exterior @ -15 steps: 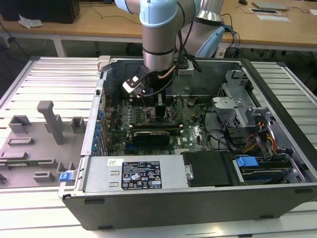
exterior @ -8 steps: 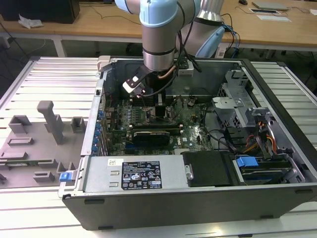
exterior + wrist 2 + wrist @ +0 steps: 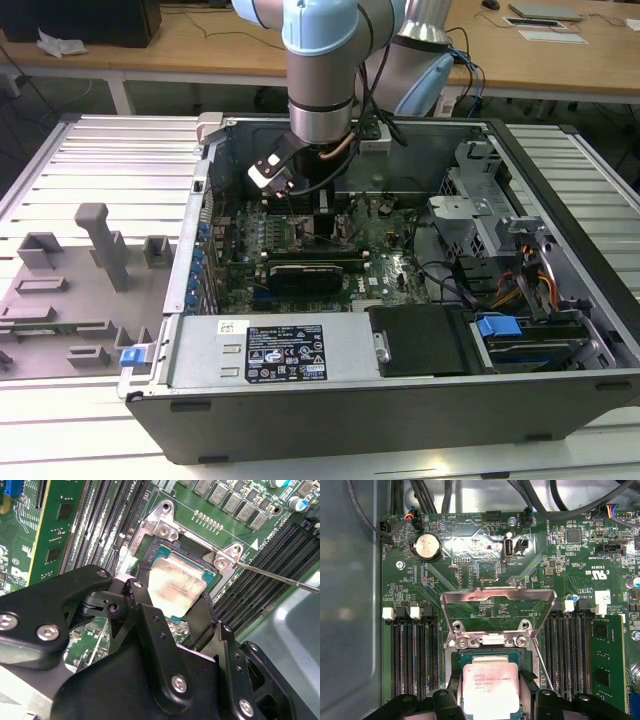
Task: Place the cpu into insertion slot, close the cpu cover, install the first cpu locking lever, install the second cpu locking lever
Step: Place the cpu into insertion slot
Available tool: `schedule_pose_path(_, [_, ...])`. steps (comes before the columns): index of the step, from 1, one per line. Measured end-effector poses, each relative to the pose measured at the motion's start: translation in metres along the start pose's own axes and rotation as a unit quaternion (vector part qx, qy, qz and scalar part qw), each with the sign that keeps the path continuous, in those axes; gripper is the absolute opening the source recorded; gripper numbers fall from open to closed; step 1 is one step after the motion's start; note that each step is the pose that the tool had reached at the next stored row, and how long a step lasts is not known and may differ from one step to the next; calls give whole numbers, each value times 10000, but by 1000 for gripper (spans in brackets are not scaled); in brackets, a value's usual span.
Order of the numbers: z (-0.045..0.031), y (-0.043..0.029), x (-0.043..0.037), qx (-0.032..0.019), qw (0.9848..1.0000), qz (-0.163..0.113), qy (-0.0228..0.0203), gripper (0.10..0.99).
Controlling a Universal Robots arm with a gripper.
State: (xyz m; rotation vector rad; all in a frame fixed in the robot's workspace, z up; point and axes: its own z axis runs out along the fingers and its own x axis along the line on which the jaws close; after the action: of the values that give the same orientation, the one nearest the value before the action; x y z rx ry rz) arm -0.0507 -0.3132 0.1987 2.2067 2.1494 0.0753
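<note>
The cpu point(image 3: 491, 690), a flat square chip with a pale metal face, sits between my gripper's point(image 3: 490, 686) two black fingers point(image 3: 451, 686), which press on its opposite edges. It hovers at or just inside the insertion slot point(image 3: 470, 656), whose teal edge shows around it. In the second wrist view the cpu point(image 3: 176, 586) lies slightly tilted over the insertion slot point(image 3: 161, 548). The cpu cover point(image 3: 497, 596), a silver frame, stands flipped open beyond the socket. A thin metal locking lever point(image 3: 280, 577) sticks out to the side, unlatched. In the exterior view my gripper point(image 3: 322, 215) reaches down into the open computer case.
Rows of black memory slots point(image 3: 412, 650) flank the socket on both sides. A green card point(image 3: 55, 535) stands upright close by. A coin battery point(image 3: 427, 546) and cables point(image 3: 400, 500) lie further back. A grey fixture tray point(image 3: 90, 270) sits outside the case walls point(image 3: 400, 400).
</note>
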Motion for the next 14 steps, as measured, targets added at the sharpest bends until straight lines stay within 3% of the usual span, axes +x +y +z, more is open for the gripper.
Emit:
schedule_pose_path(9, [1, 1, -8, -1, 10000, 0, 0, 557])
schedule_pose_path(10, [1, 0, -8, -1, 10000, 0, 0, 620])
schedule_pose_path(11, [1, 1, -9, 0, 10000, 0, 0, 620])
schedule_pose_path(14, [-5, 1, -9, 0, 10000, -3, -25, 620])
